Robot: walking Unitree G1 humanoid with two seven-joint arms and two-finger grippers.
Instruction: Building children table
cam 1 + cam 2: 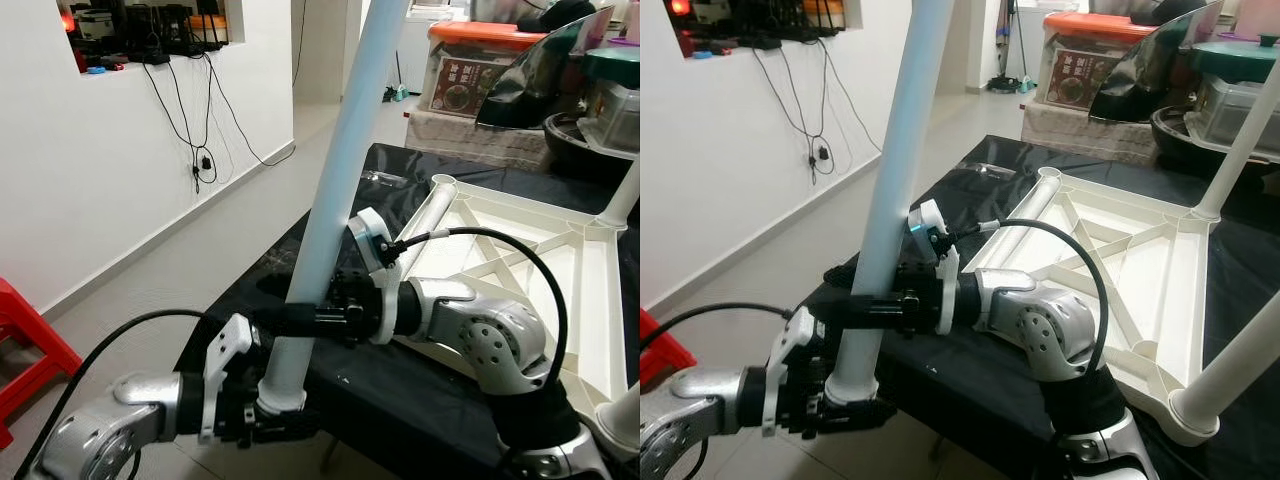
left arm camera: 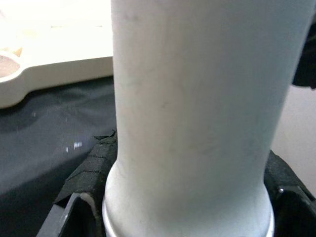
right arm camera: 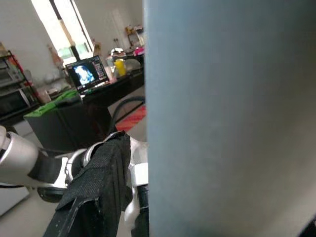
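1. Both hands grip one long white table leg point(image 1: 335, 190), which leans up and away from the robot at the near-left edge of the desk point(image 1: 400, 390).
2. The left hand point(image 1: 268, 420) is closed around the leg's collared bottom end, and the right hand point(image 1: 310, 320) is clamped on the shaft just above it.
3. The white tabletop point(image 1: 560, 270) lies upside down on the black cloth, with a free socket point(image 1: 444, 184) at its far-left corner and other legs already standing at the right side.
4. To do this well, I judge the leg's bottom end should be carried to that socket, brought upright first, then pushed straight down; a tilted entry would probably jam.
5. There is open floor point(image 1: 200, 250) to the left for swinging the long leg, but boxes and pots stand beyond the desk, and the standing legs crowd the right.
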